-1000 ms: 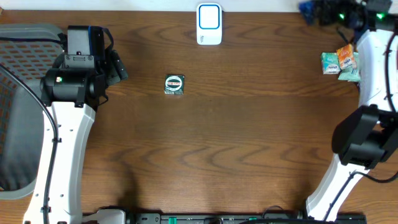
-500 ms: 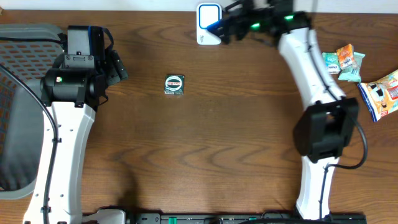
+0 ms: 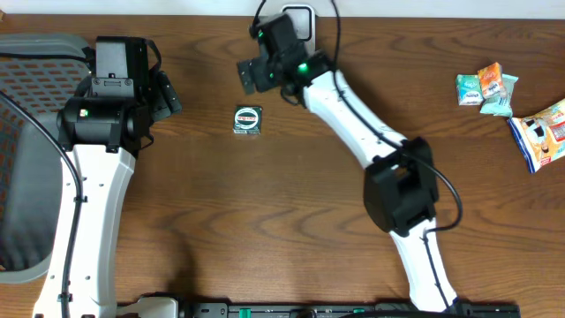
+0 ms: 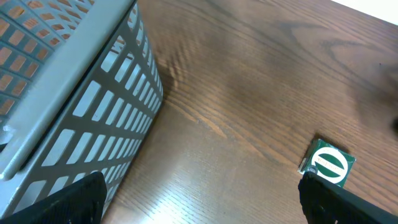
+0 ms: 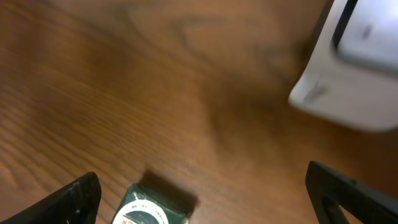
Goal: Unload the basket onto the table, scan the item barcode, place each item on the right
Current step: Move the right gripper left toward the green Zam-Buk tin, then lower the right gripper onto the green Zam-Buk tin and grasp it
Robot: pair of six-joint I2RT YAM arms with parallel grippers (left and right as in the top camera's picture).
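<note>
The item [image 3: 248, 121] is a small dark green box with a round white and green label, lying flat on the wooden table left of centre. My right gripper [image 3: 252, 76] hovers open just behind it. In the right wrist view the item [image 5: 146, 211] lies low between the spread fingers of that gripper [image 5: 202, 202], nearer the left one. The white scanner [image 3: 300, 12] stands at the back edge, partly hidden by the right arm, and shows blurred [image 5: 354, 68] in that view. My left gripper [image 3: 168, 94] is open and empty, left of the item [image 4: 329, 163].
A grey mesh basket [image 3: 26, 132] fills the left side, its wall [image 4: 74, 93] close to the left gripper [image 4: 199, 208]. Snack packets [image 3: 484, 87] and a blue and white bag [image 3: 540, 132] lie at the far right.
The right arm has swung from the far right across the back of the table to just behind the item, now covering part of the scanner. The left arm and the item have not moved.
</note>
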